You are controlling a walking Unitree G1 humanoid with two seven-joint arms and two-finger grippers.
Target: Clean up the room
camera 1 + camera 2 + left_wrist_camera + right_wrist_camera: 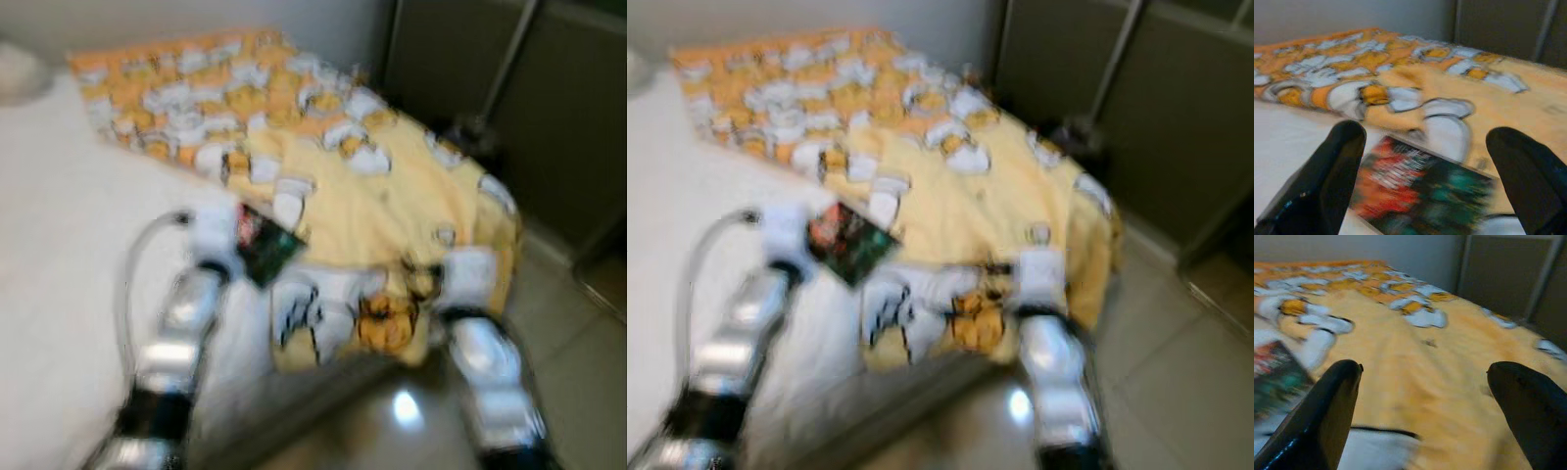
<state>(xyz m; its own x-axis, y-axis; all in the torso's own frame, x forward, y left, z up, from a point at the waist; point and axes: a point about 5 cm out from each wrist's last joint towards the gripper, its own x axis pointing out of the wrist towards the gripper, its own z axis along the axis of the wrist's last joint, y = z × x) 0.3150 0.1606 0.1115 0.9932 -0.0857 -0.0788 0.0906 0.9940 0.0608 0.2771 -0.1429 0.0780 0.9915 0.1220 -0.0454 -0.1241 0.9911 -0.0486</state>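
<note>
Both claws wide open over the blanket [392, 196].

Left claw [1435, 166] straddles a dark book [1425, 191] at the blanket's near edge; right claw [1425, 401] grips nothing, floor [578, 372] beyond.

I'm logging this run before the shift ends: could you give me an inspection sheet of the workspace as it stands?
Surface: white bed, far end and corner covered by the blanket.
Job's things: yellow-orange cartoon blanket, rumpled, hanging over the bed corner; dark book with red and green print lying at the blanket's edge.
Clutter: nothing seen.
Grippers: left gripper open, fingers either side of the book; right gripper open above the blanket.
Cables: grey cable looping beside the left arm.
Surroundings: tiled floor, dark cabinet doors, pale wall.
</note>
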